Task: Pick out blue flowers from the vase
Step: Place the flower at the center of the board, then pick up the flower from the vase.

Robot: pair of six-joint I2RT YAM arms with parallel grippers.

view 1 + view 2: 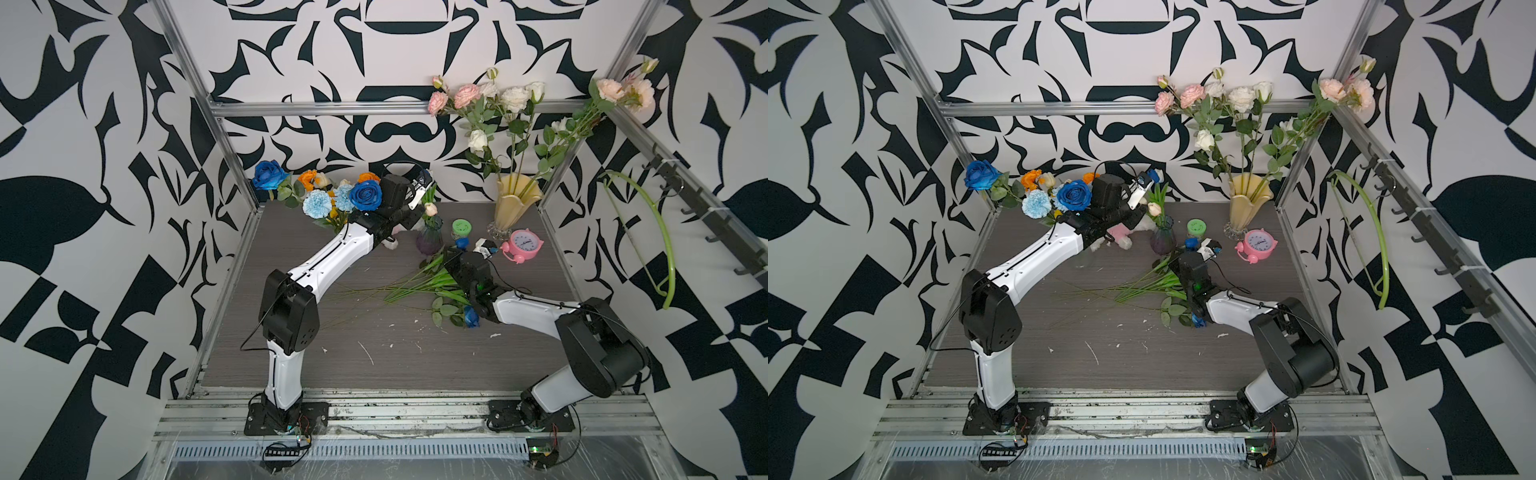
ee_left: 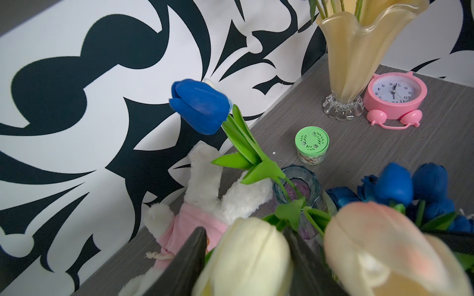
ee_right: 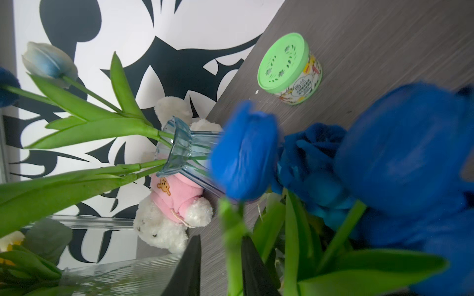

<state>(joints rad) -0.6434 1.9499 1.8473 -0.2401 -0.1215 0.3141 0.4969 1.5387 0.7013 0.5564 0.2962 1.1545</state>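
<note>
My right gripper (image 3: 221, 238) stands open low over the table, with the green stem of a dark-blue tulip (image 3: 246, 151) in its gap against one finger. More blue flowers (image 1: 471, 318) lie in a pile under that arm, stems (image 1: 415, 286) pointing left. My left gripper (image 2: 245, 230) is open at the back, a cream tulip head between its fingers. Beyond it a blue tulip (image 2: 200, 107) leans out of the small blue glass vase (image 1: 430, 241). Blue roses (image 1: 365, 195) and pale-blue carnations (image 1: 316, 203) stand bunched at the back left, their vase hidden behind the left arm.
A yellow vase (image 1: 515, 203) of pink and white roses stands at the back right, with a pink alarm clock (image 1: 525, 243) and a green-lidded tin (image 1: 462, 228) beside it. A plush rabbit (image 2: 205, 194) lies by the small vase. A green hanger (image 1: 660, 249) hangs on the right wall.
</note>
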